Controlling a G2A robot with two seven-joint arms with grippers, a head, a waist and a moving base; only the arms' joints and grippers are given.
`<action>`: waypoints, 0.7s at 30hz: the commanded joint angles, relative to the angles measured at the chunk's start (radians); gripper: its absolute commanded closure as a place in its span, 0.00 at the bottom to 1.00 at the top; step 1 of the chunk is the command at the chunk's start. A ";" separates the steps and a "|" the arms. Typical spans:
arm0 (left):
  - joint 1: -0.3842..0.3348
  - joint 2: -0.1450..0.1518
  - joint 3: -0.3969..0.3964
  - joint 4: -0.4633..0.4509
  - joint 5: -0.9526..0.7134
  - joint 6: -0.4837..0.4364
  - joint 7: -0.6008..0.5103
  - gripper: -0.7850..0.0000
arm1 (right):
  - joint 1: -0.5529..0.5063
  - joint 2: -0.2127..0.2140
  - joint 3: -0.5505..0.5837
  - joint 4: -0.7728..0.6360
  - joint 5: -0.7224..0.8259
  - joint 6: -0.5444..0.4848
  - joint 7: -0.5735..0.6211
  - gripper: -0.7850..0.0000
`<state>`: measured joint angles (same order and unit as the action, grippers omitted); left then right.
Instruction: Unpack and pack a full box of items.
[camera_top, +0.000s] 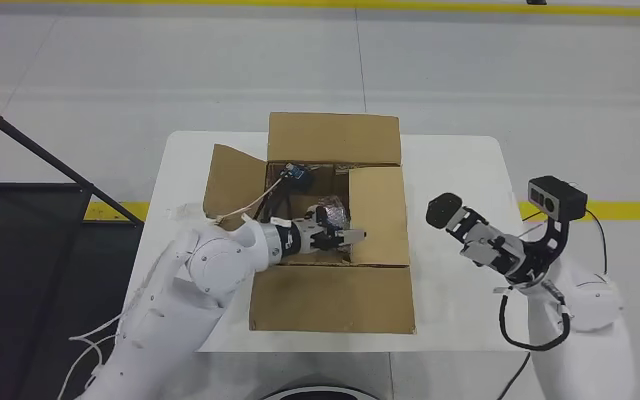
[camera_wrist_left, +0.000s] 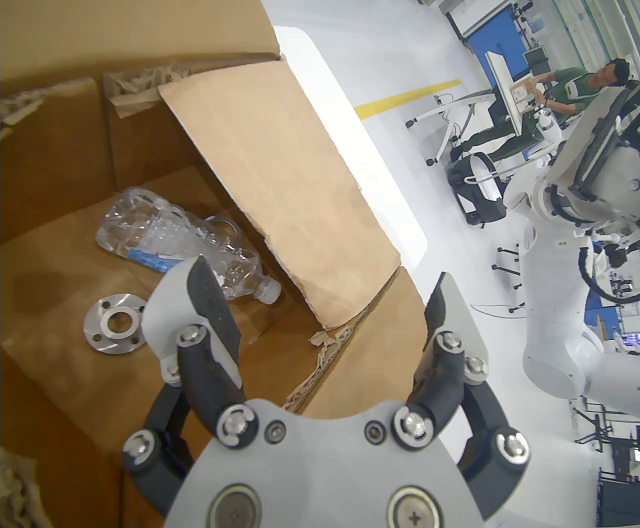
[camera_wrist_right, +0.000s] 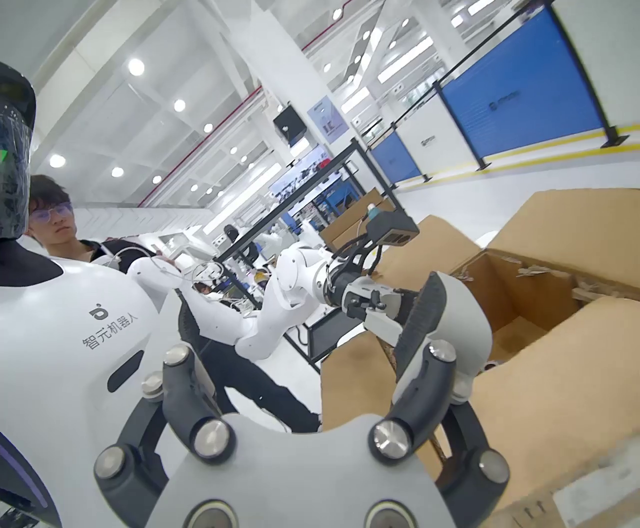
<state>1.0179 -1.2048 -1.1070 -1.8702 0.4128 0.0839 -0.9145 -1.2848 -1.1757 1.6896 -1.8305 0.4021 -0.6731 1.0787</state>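
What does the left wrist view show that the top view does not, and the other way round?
The left wrist view adds a metal ring, flat on the box floor near the bottle. The top view adds the left arm stretched into the box and a black frame beside the table. Both share the open cardboard box, the clear bottle lying inside it, and the left gripper, open and empty.

Open box (camera_top: 330, 300) holds bottle (camera_wrist_left: 175, 240), flange (camera_wrist_left: 114, 324)

A white rectangular table (camera_top: 455, 300) (rounded corners) carries one open brown cardboard box (camera_top: 335, 298), flaps spread, near its middle.
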 joint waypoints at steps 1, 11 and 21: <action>-0.032 -0.008 0.028 0.043 -0.045 0.007 -0.001 0.00 | -0.018 0.004 0.039 0.006 0.011 -0.012 -0.012 0.00; -0.139 -0.042 0.131 0.210 -0.159 0.042 0.014 0.00 | -0.063 0.017 0.136 0.024 0.024 -0.023 -0.067 0.00; -0.178 -0.070 0.194 0.308 -0.245 -0.038 0.099 0.00 | -0.063 0.017 0.136 0.024 0.024 -0.023 -0.067 0.00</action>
<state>0.8410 -1.2739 -0.9158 -1.5639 0.1690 0.0502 -0.8209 -1.3482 -1.1586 1.8261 -1.8070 0.4264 -0.6963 1.0122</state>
